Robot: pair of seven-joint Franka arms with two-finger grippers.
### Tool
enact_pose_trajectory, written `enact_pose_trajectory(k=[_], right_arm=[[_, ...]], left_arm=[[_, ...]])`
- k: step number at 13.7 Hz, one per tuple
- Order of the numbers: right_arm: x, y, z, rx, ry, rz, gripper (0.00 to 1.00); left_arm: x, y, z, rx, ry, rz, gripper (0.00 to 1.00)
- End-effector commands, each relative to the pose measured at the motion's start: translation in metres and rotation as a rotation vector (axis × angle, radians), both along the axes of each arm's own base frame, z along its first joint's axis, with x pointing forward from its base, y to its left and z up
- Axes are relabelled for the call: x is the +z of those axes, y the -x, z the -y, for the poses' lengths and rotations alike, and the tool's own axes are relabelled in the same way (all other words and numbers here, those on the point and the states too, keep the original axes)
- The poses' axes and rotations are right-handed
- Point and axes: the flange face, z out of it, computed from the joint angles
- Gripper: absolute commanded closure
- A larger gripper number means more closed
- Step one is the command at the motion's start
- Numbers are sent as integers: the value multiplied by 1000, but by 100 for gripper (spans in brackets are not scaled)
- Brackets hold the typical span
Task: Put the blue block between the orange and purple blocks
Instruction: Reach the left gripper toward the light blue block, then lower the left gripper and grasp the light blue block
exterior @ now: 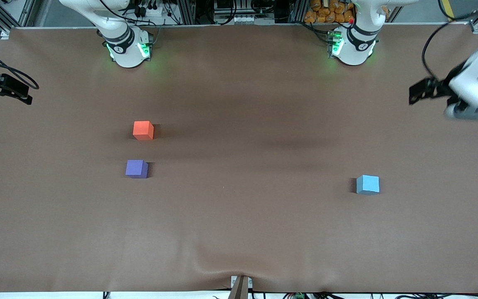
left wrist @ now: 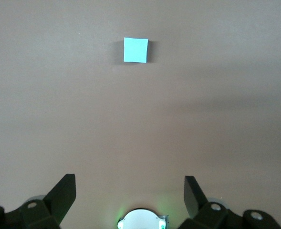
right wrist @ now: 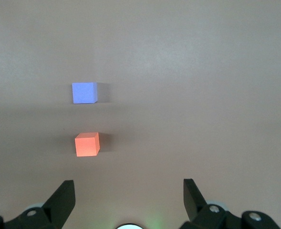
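The blue block (exterior: 367, 184) sits on the brown table toward the left arm's end; it also shows in the left wrist view (left wrist: 135, 50). The orange block (exterior: 143, 130) and the purple block (exterior: 136, 169) sit toward the right arm's end with a gap between them, the purple one nearer the front camera. Both show in the right wrist view, orange (right wrist: 87, 144) and purple (right wrist: 84, 92). My left gripper (left wrist: 130, 183) is open and empty, high over the table's edge at the left arm's end (exterior: 467, 110). My right gripper (right wrist: 129, 186) is open and empty, high at the right arm's end (exterior: 2, 89).
The brown table cover (exterior: 239, 216) has a ripple at the edge nearest the front camera. The two arm bases (exterior: 128, 50) (exterior: 352, 47) stand at the table's edge farthest from that camera. Racks and cables stand along that edge.
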Motion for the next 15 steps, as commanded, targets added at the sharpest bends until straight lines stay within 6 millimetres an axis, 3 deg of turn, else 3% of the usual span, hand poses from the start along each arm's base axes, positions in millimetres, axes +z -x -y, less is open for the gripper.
enact_pose_trajectory(k=[1, 5, 8, 15], right_arm=[[3, 0, 1, -8, -19, -1, 0], [3, 0, 1, -8, -19, -1, 0], [3, 0, 1, -8, -19, -1, 0], [3, 0, 1, -8, -19, -1, 0]], left_arm=[[-50, -48, -2, 38, 9, 1, 0], [-157, -101, 1, 53, 13, 15, 0], [-219, -121, 3, 62, 13, 28, 0], [-315, -125, -6, 16, -99, -50, 0]])
